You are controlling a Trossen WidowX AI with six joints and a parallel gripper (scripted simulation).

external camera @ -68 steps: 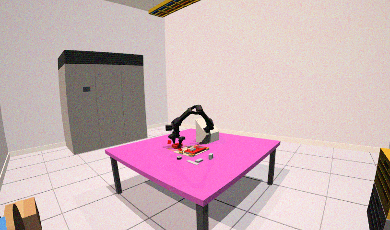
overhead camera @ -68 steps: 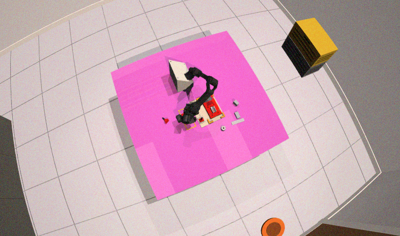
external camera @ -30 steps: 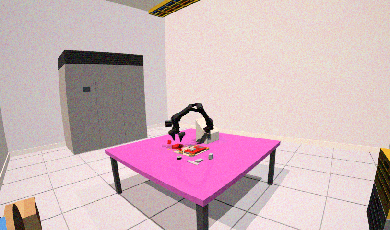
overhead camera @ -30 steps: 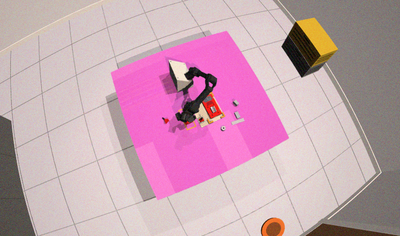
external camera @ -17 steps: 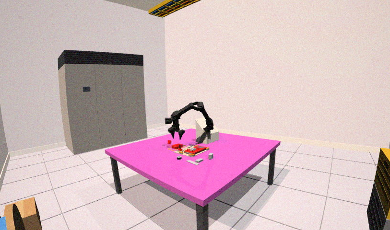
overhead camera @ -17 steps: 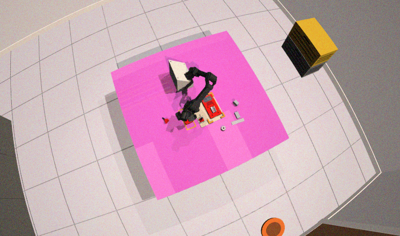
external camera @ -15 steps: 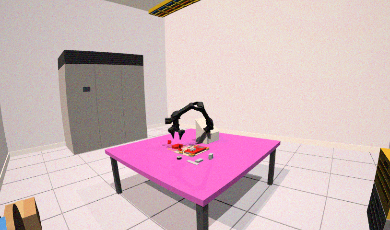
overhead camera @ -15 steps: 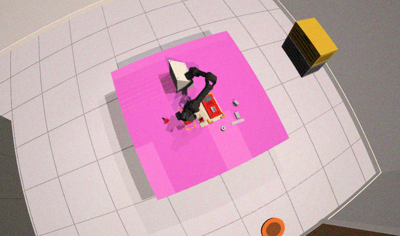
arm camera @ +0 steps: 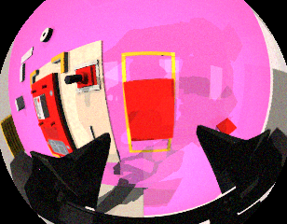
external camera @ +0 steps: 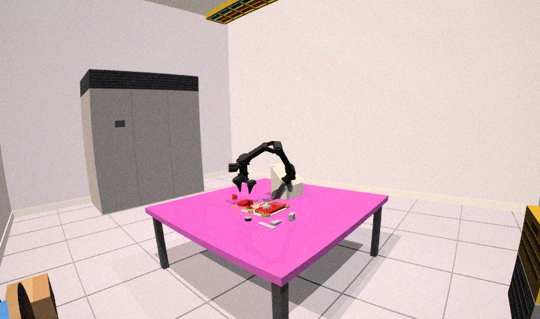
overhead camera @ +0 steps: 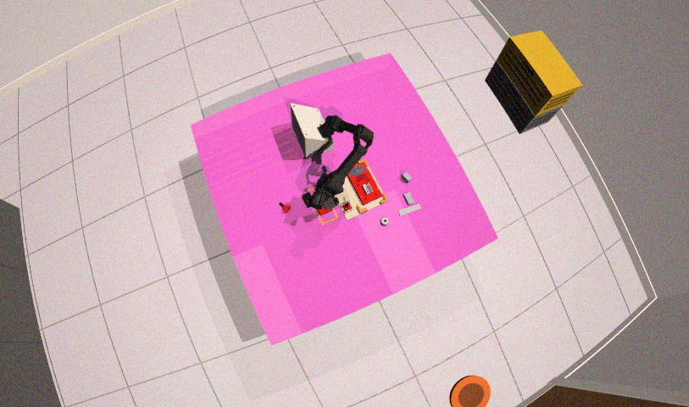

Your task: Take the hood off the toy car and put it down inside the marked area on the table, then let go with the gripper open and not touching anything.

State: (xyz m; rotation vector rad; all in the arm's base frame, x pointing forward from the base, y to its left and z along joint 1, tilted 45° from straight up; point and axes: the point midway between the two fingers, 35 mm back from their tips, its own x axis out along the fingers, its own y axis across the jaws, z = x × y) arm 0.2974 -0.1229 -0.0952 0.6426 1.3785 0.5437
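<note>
Red hood (arm camera: 150, 111) lying flat on the pink worktop (arm camera: 181, 19), and from the wrist view it sits inside the yellow outline (arm camera: 149, 55) of the marked area, its edges just within the lines on both long sides. That looks like the placing done. The tool (arm camera: 153, 149) hangs above it with its two dark fingers spread wide, one to each side of the hood, and nothing between them. From where I stand, on the exterior view, the tool (external camera: 244, 185) is up off the worktop with a visible gap under the tips, so I'd say it touches neither the hood nor the surface.

Beside the marked area, the toy car (overhead camera: 366, 185) rests on its beige base plate (overhead camera: 351, 210), red body showing, with the front end bare where the hood belonged. A few small grey parts (overhead camera: 408, 197) lie well apart on the far side of it, and a little red piece (overhead camera: 286, 206) sits alone on the other side of the arm.

So the step in hand is the release, and it reads as nearly finished. My guess for the next move: keep the fingers wide and stay clear, lifting straight up if anything, so no fingertip clips the hood's edge and drags it over the yellow line.
</note>
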